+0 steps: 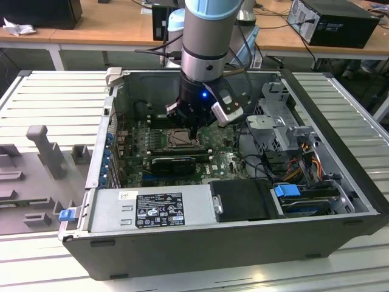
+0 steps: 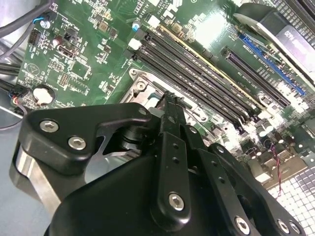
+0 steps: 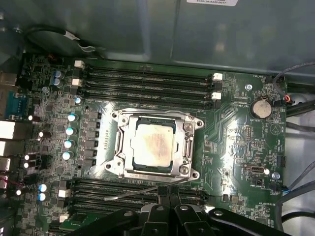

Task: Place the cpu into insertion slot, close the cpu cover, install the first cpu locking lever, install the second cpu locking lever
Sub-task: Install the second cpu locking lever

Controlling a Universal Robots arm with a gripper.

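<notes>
The cpu [image 3: 154,142], a pale silver square, lies flat in the insertion slot [image 3: 116,166] on the green board. The silvery cpu cover [image 3: 185,143] is down around it as a frame. A thin wire locking lever [image 3: 129,193] runs along one side of the slot, standing a little off the board. My gripper [image 3: 168,192] is shut with its fingertips right at this lever; whether they touch it is unclear. In the exterior view the gripper [image 1: 192,129] reaches down into the open computer case just over the slot [image 1: 180,139]. In the second wrist view the fingers [image 2: 171,109] hide most of the slot's metal rim [image 2: 141,86].
Long black memory slots [image 3: 147,78] flank the slot on two sides. A coin battery [image 3: 261,108] sits on the board and cables [image 3: 295,103] beside it. In the case are a black card [image 1: 173,163], a power supply [image 1: 152,210] and a drive cage [image 1: 282,125] with wires.
</notes>
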